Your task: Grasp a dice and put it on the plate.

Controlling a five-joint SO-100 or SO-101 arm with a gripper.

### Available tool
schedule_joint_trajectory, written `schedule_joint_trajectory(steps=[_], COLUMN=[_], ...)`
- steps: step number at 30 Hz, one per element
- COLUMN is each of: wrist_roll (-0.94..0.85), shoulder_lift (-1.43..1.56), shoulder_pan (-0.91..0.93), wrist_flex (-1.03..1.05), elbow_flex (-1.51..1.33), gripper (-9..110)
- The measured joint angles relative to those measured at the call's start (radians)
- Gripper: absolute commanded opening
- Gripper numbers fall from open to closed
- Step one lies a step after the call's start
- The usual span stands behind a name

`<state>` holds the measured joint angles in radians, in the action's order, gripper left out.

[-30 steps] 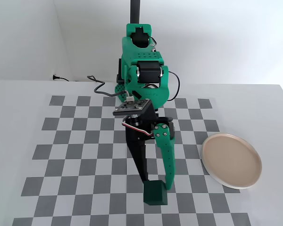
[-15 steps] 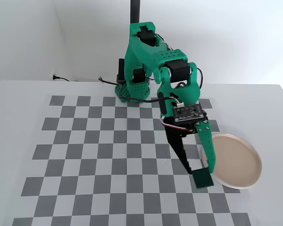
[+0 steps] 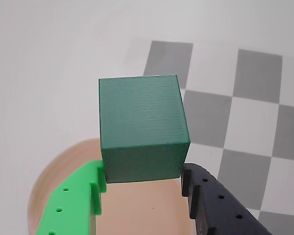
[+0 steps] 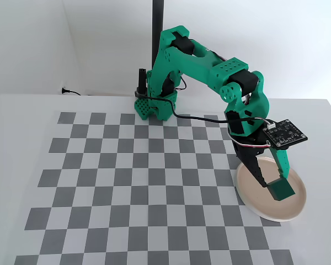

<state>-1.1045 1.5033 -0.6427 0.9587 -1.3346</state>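
Note:
The dark green dice sits between my gripper's bright green finger and black finger, which press on its two sides. In the fixed view the gripper holds the dice well above the beige-pink plate at the right side of the checkered mat; the dice does not touch the plate. In the wrist view the plate shows below the dice and between the fingers.
The arm's green base stands at the back of the checkered mat, with a black pole behind it. The white table top runs on past the plate on the right.

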Motion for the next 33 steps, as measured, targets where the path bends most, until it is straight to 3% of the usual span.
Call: schedule_joint_trajectory(steps=[30, 33], wrist_roll=[-0.051, -0.044], shoulder_lift=[-0.33, -0.33], shoulder_pan=[-0.212, -0.218], wrist_flex=[-0.038, -0.038], elbow_flex=[0.0, 0.0], gripper=[-4, 22])
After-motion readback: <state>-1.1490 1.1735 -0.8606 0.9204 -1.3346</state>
